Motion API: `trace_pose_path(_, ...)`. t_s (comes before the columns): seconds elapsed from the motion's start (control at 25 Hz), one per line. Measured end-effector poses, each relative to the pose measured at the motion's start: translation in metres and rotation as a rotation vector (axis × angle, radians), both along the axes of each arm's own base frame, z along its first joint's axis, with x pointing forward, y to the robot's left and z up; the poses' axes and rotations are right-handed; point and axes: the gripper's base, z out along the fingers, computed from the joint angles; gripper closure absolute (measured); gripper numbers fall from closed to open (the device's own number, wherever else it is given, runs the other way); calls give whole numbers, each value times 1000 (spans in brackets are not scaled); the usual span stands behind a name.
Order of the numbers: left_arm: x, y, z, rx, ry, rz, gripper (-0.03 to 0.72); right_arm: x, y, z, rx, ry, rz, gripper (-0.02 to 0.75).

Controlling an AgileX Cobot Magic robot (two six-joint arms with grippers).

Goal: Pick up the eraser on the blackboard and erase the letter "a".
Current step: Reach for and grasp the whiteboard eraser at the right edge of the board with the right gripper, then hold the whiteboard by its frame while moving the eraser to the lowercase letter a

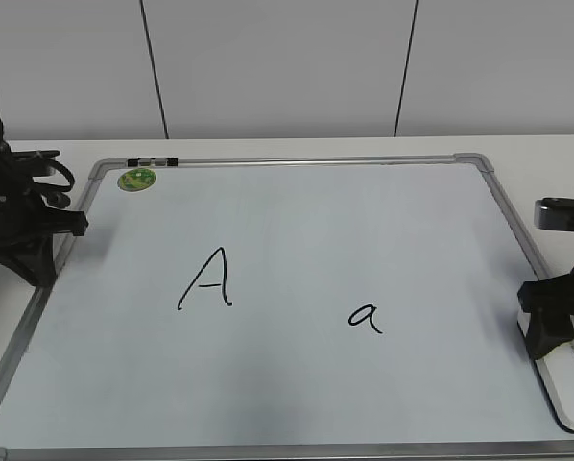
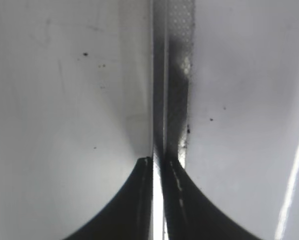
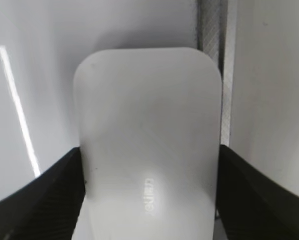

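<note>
In the exterior view we see the blackboard (image 1: 268, 240) lying flat on a white table (image 1: 47, 152), a capital "A" (image 1: 208, 279) drawn left of its middle and the letter "a" (image 1: 365, 317) to the right of that, lower down. A green sticker (image 1: 137, 179) sits in the board's far left corner. The eraser (image 1: 567, 376) lies at the board's near right edge, only partly visible under the right gripper (image 1: 546, 327). The left gripper (image 1: 33, 240) rests at the board's left edge.

The right wrist view gives what the exterior view cannot — the eraser (image 3: 148, 145) seen from above, its white top with faint grey lettering, lying just beside the board's metal frame (image 3: 217, 50). The two dark fingers (image 3: 39, 195) stand spread to the eraser's full width, one at each long side, touching or nearly so; we cannot tell whether they grip it.

The left wrist view shows that gripper's (image 2: 157, 200) fingers closed on the thin frame strip, which runs between them — a detail lost in the exterior view.
</note>
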Motion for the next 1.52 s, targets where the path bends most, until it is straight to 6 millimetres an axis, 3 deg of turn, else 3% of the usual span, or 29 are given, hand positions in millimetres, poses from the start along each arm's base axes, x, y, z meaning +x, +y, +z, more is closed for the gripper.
trace_pose_path(0.32, 0, 0, 0, -2, 0, 1, 650, 0, 0, 0, 0, 0, 3, 210)
trace_pose_path(0.84, 0, 0, 0, -2, 0, 1, 648, 0, 1, 0, 8, 1, -2, 212)
trace_pose_path(1.12, 0, 0, 0, -3, 2, 2, 647, 12, 7, 23, 59, 70, -7, 212)
trace_pose_path(1.52, 0, 0, 0, -5, 2, 3, 647, 33, 60, 64, 30, 15, 187, 212)
